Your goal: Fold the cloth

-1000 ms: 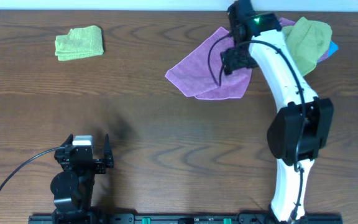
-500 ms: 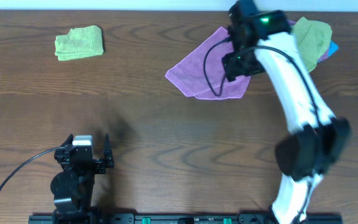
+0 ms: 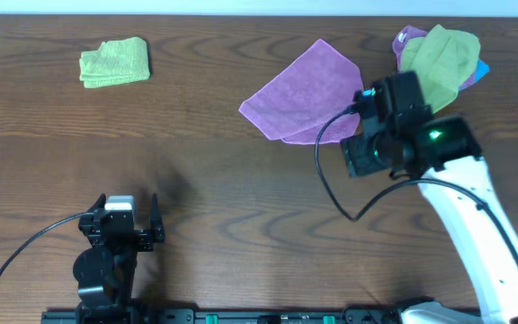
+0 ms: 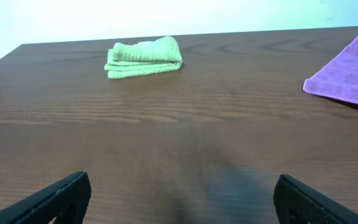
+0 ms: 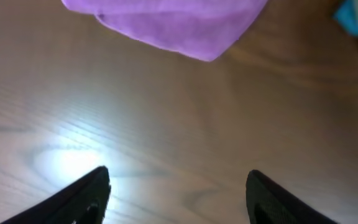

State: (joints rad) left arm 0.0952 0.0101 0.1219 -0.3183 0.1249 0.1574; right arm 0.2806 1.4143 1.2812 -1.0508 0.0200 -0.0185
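Cloths on the brown wooden table [image 3: 196, 180] number five. One is a purple-magenta square microfibre cloth [image 3: 299, 94], spread flat. Two are green: a lime-green folded cloth [image 3: 115, 61] at the far left and a lime-green crumpled cloth [image 3: 439, 56] at the far right. One blue cloth [image 3: 483, 68] peeps from under that crumpled one. Another purple cloth [image 3: 408, 38] shows beneath it too.

The purple-magenta cloth lies right of centre, toward the far edge, skewed like a diamond. Its long axis runs from its left corner toward its far-right corner, and a doubled layer shows along its near side. Bare wood lies open to its left and in front.

The right gripper [image 5: 178, 175] hovers just off the near-right corner, fingers apart, holding nothing. The left gripper [image 4: 182, 180] sits near-left, spread wide and empty.
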